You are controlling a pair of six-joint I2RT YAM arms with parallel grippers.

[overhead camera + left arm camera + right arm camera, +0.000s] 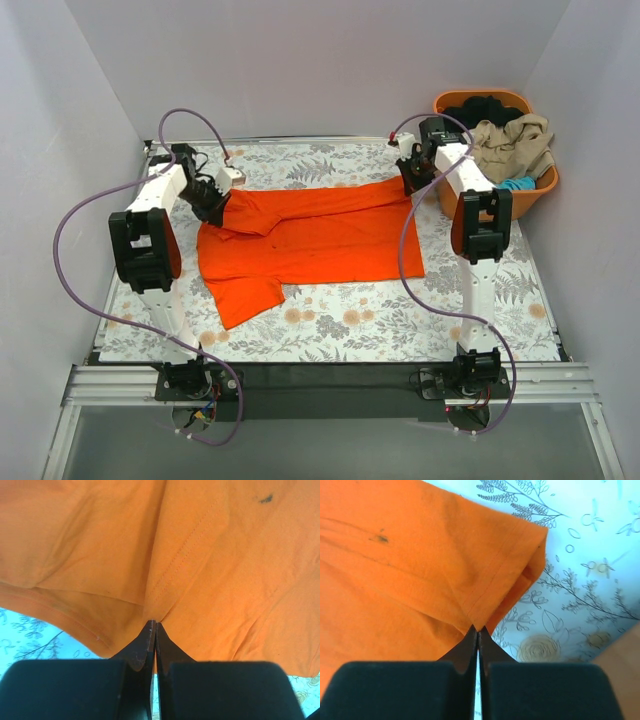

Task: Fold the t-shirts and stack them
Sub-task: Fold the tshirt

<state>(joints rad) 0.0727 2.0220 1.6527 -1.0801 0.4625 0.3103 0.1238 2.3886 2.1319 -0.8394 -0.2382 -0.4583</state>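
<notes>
Main risk is slip: both pinches sit right at the cloth edge, so an uneven lift or pulling the arms apart too hard probably strips the hem out of one side and the fold skews. Second risk: the loose sleeve [245, 295] at near left likely drags and bunches under the body. Third: the right arm works just beside the basket [548, 183], so a wide swing could clip it. The orange shirt [320, 245] lies spread mid-surface [420, 315] between the arms, its far edge doubled over. The other shirts [512, 145] are heaped in the basket, not yet started. Left gripper [154, 626]: jaws closed to a sliver, clamped on an orange fold. Right gripper [478, 629]: same, clamped on the hem near the shirt's corner.
</notes>
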